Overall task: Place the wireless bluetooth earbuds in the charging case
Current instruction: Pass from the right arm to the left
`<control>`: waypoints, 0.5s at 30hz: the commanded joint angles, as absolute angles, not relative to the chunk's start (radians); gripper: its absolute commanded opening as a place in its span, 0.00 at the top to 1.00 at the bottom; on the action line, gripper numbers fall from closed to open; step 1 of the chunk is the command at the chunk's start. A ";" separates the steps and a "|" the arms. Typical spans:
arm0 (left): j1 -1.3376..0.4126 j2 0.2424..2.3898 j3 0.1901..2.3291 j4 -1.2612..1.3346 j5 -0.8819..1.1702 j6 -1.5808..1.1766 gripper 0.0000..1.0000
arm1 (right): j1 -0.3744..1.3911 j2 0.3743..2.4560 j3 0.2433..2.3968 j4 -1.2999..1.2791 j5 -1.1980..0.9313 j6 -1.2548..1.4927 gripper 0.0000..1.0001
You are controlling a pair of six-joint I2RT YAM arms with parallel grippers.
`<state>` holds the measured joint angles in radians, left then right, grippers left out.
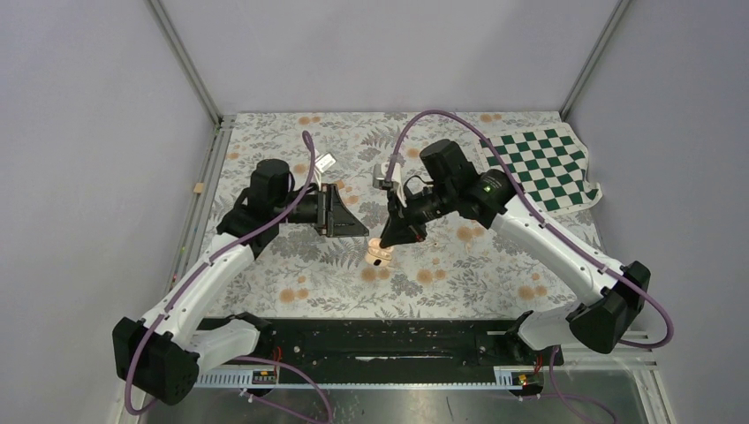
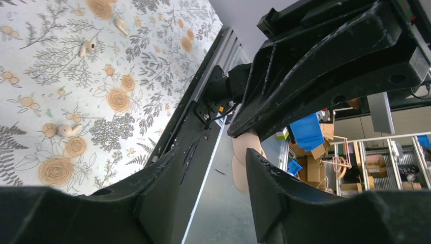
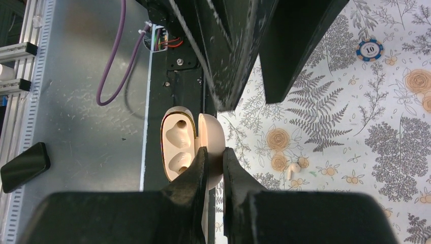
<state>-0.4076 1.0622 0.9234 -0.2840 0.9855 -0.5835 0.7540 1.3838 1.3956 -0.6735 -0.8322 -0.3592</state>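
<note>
The charging case (image 1: 380,253) hangs open high above the flowered table, and my right gripper (image 1: 389,237) is shut on its domed lid half (image 3: 211,140). Its base half (image 3: 178,145) faces left in the right wrist view and shows two empty sockets. One earbud (image 3: 293,170) lies on the table right of the case. The left wrist view shows three earbuds (image 2: 86,47) (image 2: 66,130) on the cloth. My left gripper (image 2: 211,162) is open with nothing between its fingers. It hovers just left of the case (image 2: 249,147), which peeks out behind its right finger.
A green checkered mat (image 1: 543,163) lies at the table's back right. A blue poker chip (image 3: 369,49) sits on the cloth. A small white camera is mounted on the left arm. The black base rail (image 1: 380,336) runs along the near edge.
</note>
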 commanded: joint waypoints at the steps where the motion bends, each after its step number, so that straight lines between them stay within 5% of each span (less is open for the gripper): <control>1: -0.431 1.085 0.967 -0.217 1.028 -0.626 0.55 | 0.762 1.410 1.463 -0.709 -0.854 -0.384 1.00; 15: -0.470 1.100 0.987 -0.208 1.039 -0.643 0.63 | 0.761 1.460 1.509 -0.747 -0.863 -0.396 1.00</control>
<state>-0.4595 1.0988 0.9371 -0.2600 0.9955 -0.6357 0.7551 1.4567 1.4612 -0.7326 -0.8330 -0.3786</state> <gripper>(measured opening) 0.393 0.121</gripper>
